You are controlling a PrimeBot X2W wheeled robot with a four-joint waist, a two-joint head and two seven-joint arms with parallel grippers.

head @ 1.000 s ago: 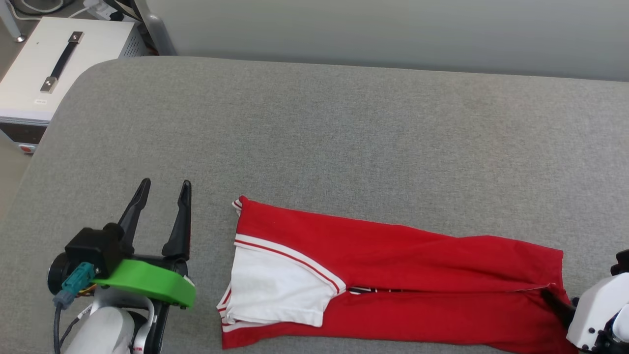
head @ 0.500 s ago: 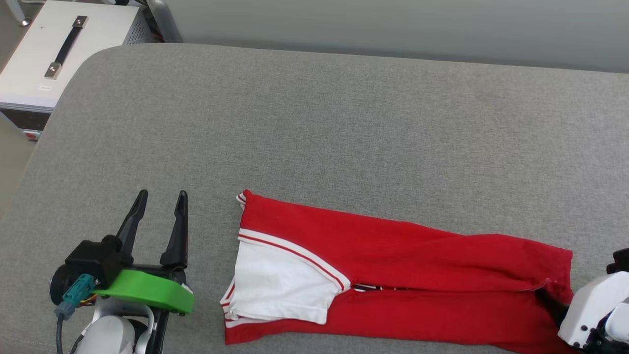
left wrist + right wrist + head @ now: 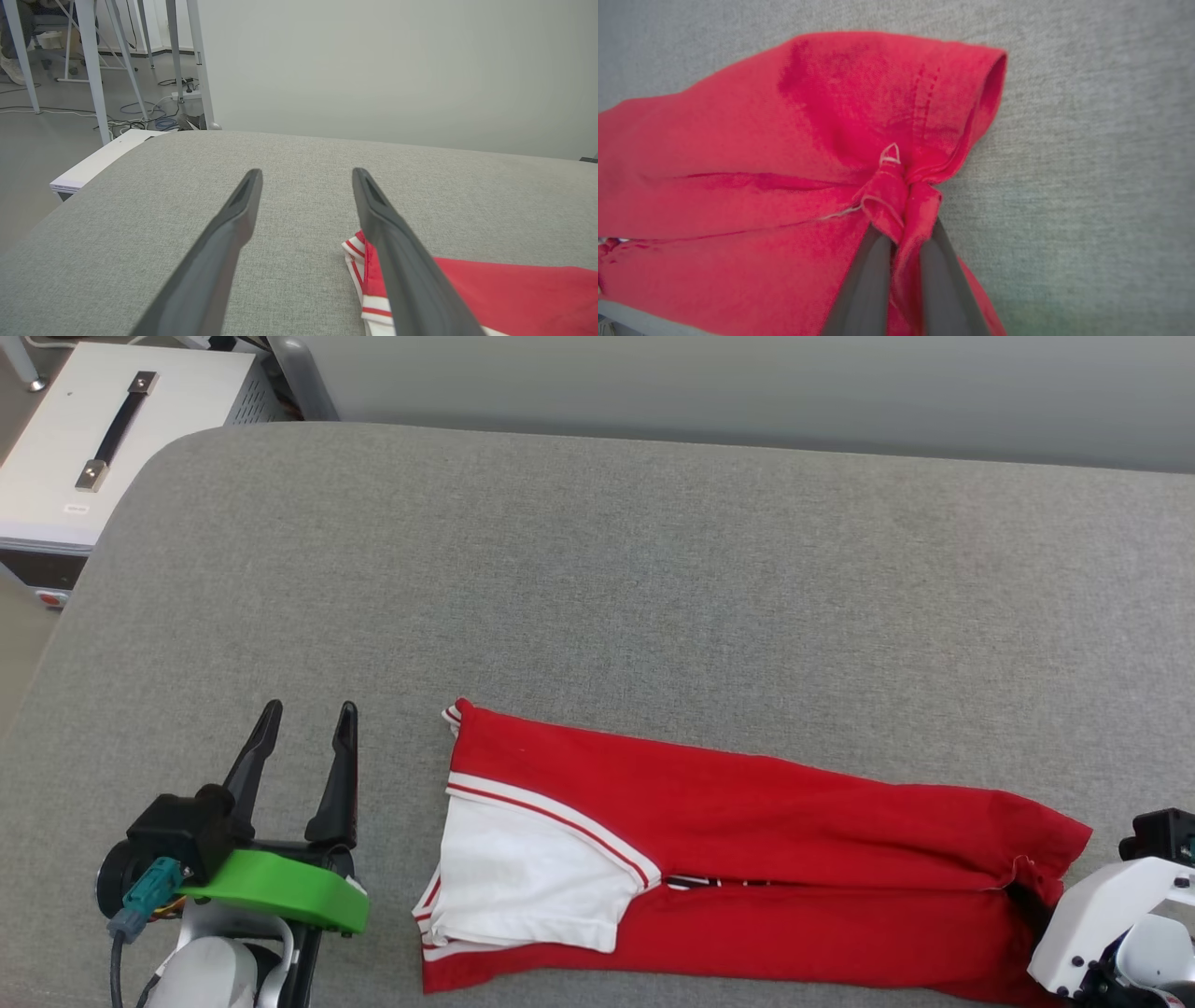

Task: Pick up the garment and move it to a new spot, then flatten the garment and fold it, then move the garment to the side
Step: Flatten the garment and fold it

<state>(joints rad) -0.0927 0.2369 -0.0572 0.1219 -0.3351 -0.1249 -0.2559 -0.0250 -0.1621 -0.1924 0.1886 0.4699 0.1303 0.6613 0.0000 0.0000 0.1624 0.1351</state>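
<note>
The garment [image 3: 747,859] is a red shirt folded into a long strip across the grey cushion [image 3: 607,579], its white sleeve [image 3: 523,877] with striped trim at the left end. My right gripper [image 3: 903,228] is shut on a bunched fold of the garment's [image 3: 784,140] right end, red cloth pinched between both fingers. In the head view that gripper [image 3: 1027,901] sits at the strip's lower right corner. My left gripper [image 3: 303,728] stands open over bare cushion, left of the sleeve. Its fingers [image 3: 229,233] frame empty fabric, the garment's trim corner [image 3: 357,252] beside the right one.
A white box [image 3: 103,439] with a dark handle stands off the cushion's far left corner. A pale wall [image 3: 747,383] runs behind the cushion. White table legs [image 3: 93,60] and floor cables [image 3: 154,121] lie beyond the left edge. Bare cushion spreads behind the garment.
My right gripper has shut on the garment's right end, bunching the hem there. The head camera shifted slightly. The left gripper stays open in place.
</note>
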